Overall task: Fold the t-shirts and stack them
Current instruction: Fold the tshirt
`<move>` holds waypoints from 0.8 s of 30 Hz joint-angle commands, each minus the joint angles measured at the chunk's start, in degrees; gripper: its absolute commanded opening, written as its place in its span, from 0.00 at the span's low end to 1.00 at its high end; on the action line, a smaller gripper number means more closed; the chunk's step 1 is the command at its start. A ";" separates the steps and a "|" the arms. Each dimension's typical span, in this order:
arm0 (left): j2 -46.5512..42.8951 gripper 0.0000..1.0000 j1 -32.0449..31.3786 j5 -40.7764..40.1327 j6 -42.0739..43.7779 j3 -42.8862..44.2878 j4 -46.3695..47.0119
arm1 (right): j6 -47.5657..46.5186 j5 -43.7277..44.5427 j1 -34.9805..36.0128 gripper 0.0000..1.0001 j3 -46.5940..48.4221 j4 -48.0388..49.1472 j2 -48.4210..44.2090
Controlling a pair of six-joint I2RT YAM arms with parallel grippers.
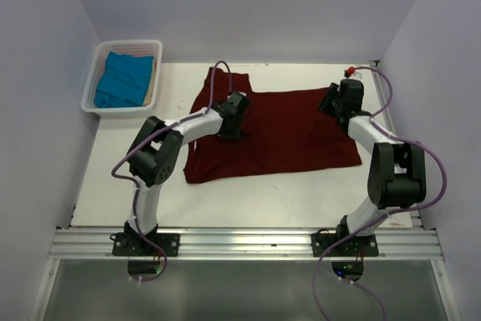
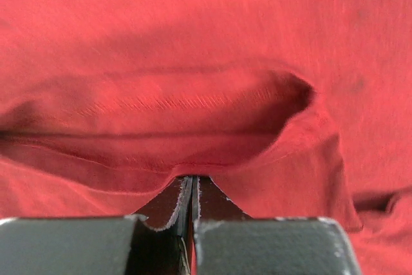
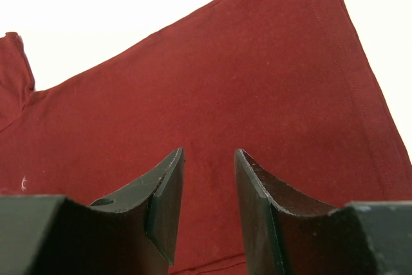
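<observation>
Top external view: the big dark red cloth shirt (image 1: pixel 285 133) lies flat on the white counter (image 1: pixel 301 193). The left claw (image 1: pixel 233 131) pinches its cloth. The right claw (image 1: pixel 331 103) is spread above its right edge. The bright blue cloth shirt (image 1: pixel 124 80) sits in the white plastic basket (image 1: pixel 94 103).

Maroon shirt (image 1: pixel 293 137) partly out of sight under L hand (image 1: pixel 231 133); wrist-cam cloth blurry up top.

Matt, soft maroon cloth t-shirt (image 1: pixel 293 133)
</observation>
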 commanded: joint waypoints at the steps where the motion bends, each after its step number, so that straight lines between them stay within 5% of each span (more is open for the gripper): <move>1: 0.83 0.00 1.38 -1.27 1.89 4.59 2.45 | -0.72 0.02 0.22 0.41 1.31 0.41 -0.10; 15: 6.45 0.00 1.90 1.89 5.77 12.77 -0.34 | -0.80 -0.07 0.30 0.41 1.57 0.23 0.25; 19: -2.48 0.00 1.73 4.69 3.66 2.44 5.95 | -0.80 1.24 0.30 0.40 1.57 -0.91 -0.98; 22: -14.70 0.00 0.59 6.46 1.90 -9.70 12.73 | -0.19 3.88 0.39 0.28 1.49 -4.07 -2.91; 24: -19.02 0.00 -0.03 6.73 -0.37 -13.83 9.87 | 1.90 10.45 0.65 0.09 1.05 -9.68 -3.88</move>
